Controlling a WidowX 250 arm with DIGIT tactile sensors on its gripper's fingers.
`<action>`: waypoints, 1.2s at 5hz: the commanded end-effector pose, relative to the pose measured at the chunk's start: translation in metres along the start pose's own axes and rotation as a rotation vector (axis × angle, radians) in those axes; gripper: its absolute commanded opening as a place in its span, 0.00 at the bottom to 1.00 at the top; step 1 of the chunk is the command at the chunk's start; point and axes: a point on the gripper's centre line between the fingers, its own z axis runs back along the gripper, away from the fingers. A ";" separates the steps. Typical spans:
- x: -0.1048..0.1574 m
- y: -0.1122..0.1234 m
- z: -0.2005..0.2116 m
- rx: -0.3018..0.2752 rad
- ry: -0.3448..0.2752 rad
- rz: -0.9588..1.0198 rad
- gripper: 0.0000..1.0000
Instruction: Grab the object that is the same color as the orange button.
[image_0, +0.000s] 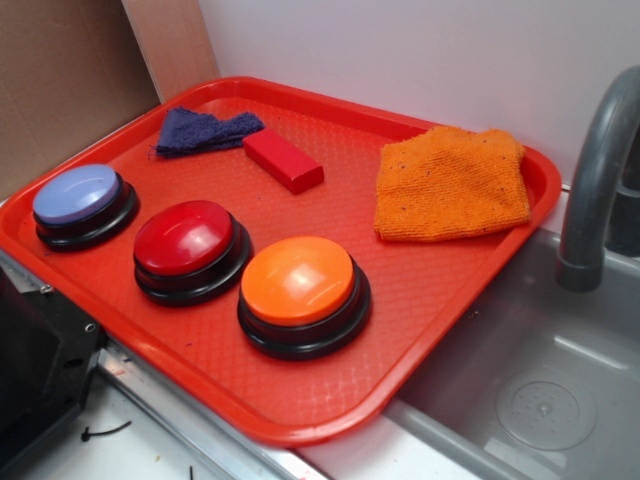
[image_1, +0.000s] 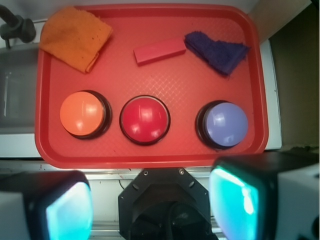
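Lying in the tray's (image_1: 150, 157) far corner by the faucet (image_1: 15, 27), the cloth (image_1: 75, 37) sat well apart from the gripper (image_1: 152, 205), spread wide, empty, past the near edge.

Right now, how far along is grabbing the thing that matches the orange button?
Nothing done yet. The orange cloth lies untouched at a tray corner, beyond the orange button. The claw is open and empty, outside the tray's near edge. Left: reach, close, lift.
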 end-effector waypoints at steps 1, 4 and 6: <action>0.035 -0.005 -0.014 -0.023 -0.089 -0.181 1.00; 0.112 -0.034 -0.087 -0.049 -0.259 -0.138 1.00; 0.165 -0.070 -0.152 -0.109 -0.281 -0.196 1.00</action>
